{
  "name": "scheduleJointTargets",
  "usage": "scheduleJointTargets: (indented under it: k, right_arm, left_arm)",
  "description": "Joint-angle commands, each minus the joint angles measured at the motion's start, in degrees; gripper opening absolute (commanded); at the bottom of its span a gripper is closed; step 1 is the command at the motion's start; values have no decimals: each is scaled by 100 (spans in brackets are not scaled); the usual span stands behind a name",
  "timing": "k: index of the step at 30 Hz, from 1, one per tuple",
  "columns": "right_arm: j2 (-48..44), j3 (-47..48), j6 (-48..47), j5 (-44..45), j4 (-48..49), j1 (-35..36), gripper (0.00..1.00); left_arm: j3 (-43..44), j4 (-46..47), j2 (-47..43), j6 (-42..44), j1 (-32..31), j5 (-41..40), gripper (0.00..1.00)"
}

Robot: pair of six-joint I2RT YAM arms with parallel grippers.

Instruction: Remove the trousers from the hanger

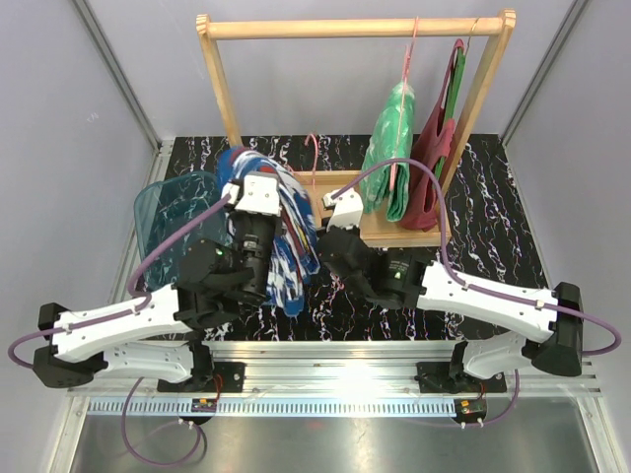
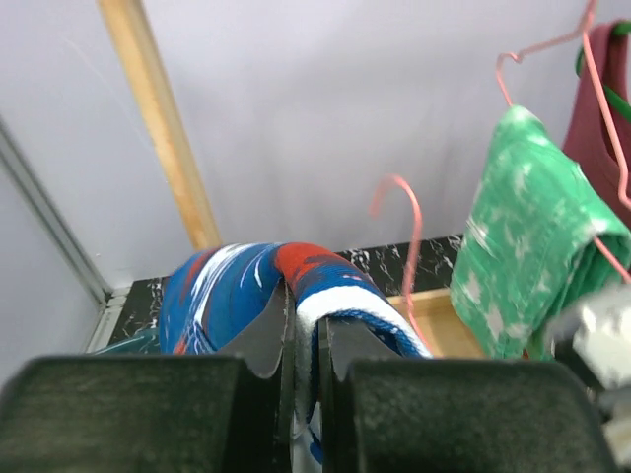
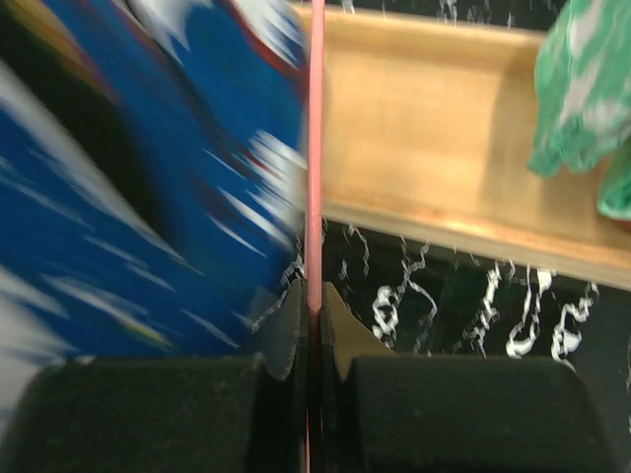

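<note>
Left gripper (image 2: 306,340) was fully closed, pinching a fold of the blue trousers (image 1: 284,246) between its pads. The left wrist view showed red/white/blue cloth arching up and over the fingertips.

Right gripper (image 3: 314,307) was closed as well, clamped on the thin wire of a pink hanger (image 3: 315,148). The wire ran straight up from the jaws in the right wrist view.

The blue trousers sat bundled at centre-left of the top view, between the two wrists, above the black marbled table (image 1: 493,197). In the right wrist view they were blurred and filled the left half. Couldn't tell whether the cloth was draped over that hanger or already off it.

Green trousers (image 1: 394,148) hung folded on a second pink hanger (image 1: 409,64) from the top bar of the wooden rack (image 1: 355,28), right of centre in the upper part of the top view. Maroon garment (image 1: 434,163) hung just to their right, touching them. A translucent teal object (image 1: 173,212) sat at the left of the top view, just beside the left arm.
</note>
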Motion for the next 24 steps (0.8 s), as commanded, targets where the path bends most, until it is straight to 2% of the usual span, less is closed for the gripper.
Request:
scheduleJointTargets:
  k: [1,6,10,14,21,22,24]
  right_arm:
    - [-204,-409,489,-79,-58,-59,0]
    - [-476,-1121,683,-201,118,-68,0]
    - [-652,-1342,789,-131,83,-85,0]
    - [-993,-1386,771,35,-119,-85,0]
    - [-1715,-1518,526,299,-250,-85,0]
    - [-1768,-1501,464,369,-268,-85,0]
    - [-1952,-1465,376,396,-269,-85,0]
  left_arm:
    - [611,1466,-301,585,23,33,0]
    - [646,1590,-555,849,101,-3,0]
    - [567,1607,-696,1051,391,-125,0]
    - [550,1030,-802,920,1092,-371,0]
    - [295,685,-1162,990,1691,-969,0]
    - [225,563,-1197,911,1849,-1065,0]
    - [233,-252,-1206,263,2481,-1084,0]
